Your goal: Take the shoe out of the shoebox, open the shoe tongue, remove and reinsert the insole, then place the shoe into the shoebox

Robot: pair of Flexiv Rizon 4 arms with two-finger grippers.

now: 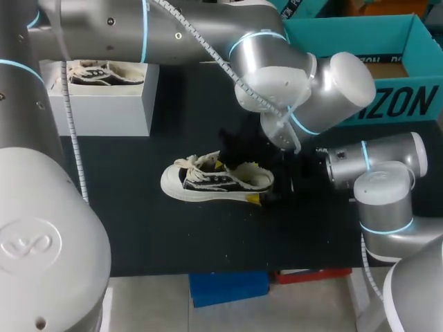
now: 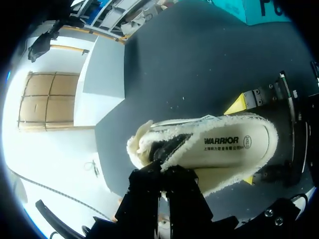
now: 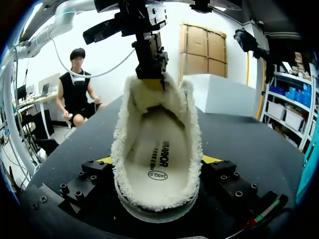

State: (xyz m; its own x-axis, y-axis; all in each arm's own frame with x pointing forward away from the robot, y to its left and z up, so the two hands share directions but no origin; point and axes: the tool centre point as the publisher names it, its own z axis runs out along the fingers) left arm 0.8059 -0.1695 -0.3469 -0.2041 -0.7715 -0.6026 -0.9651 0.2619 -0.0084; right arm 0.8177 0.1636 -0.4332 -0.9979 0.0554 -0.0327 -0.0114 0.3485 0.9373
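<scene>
A low black-and-white shoe point(image 1: 208, 183) with fleece lining lies on its sole in the middle of the black mat, toe to the left. My left gripper point(image 2: 162, 167) comes down from above and is shut on the fleecy tongue point(image 3: 149, 89) at the front of the shoe's mouth. The white insole point(image 2: 224, 144) lies flat inside the shoe. My right gripper point(image 3: 158, 162) straddles the heel, one yellow tip pressed against each side of the shoe. The white shoebox point(image 1: 104, 111) stands at the back left with a second shoe point(image 1: 104, 72) in it.
A teal cardboard box point(image 1: 387, 69) stands open at the back right. A blue block point(image 1: 228, 287) and a red one point(image 1: 311, 274) sit just off the mat's front edge. Bare mat lies between the shoe and the shoebox.
</scene>
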